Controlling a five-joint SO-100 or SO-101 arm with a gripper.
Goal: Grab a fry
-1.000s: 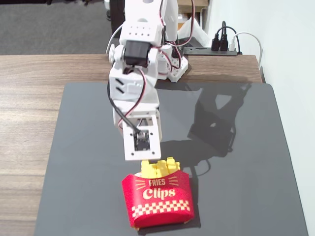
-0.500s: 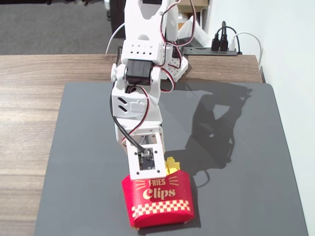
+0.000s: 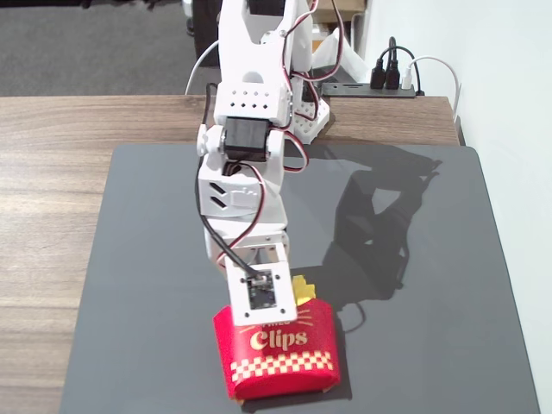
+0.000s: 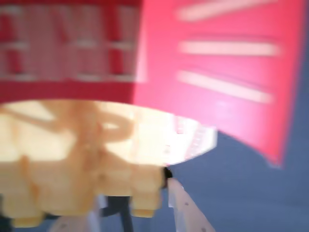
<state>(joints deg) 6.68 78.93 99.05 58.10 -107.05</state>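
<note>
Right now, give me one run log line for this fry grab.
phase: closing at carton | pincer: low at red carton, partly open | fries: tips poke out | wrist view: blurred, close on fries | base: dark mat

Red cardboard fries carton (image 3: 280,349): white "Clips" lettering w/ yellow trim, red-and-white checker band along the bottom, thin yellow ray lines above the word. Yellow plastic fry tips (image 3: 303,289) poke from its top; in wrist view they look pale yellow-cream (image 4: 72,159), blurred, next to the red carton wall (image 4: 217,72) w/ pale stripes and a red/white checker patch. White plastic robot arm (image 3: 246,112) w/ black motor blocks, black + red/white wires. Dark grey rectangular mat (image 3: 414,259). Brown wood-grain tabletop (image 3: 52,172). White wall (image 3: 517,86), black power strip (image 3: 371,88).
</note>
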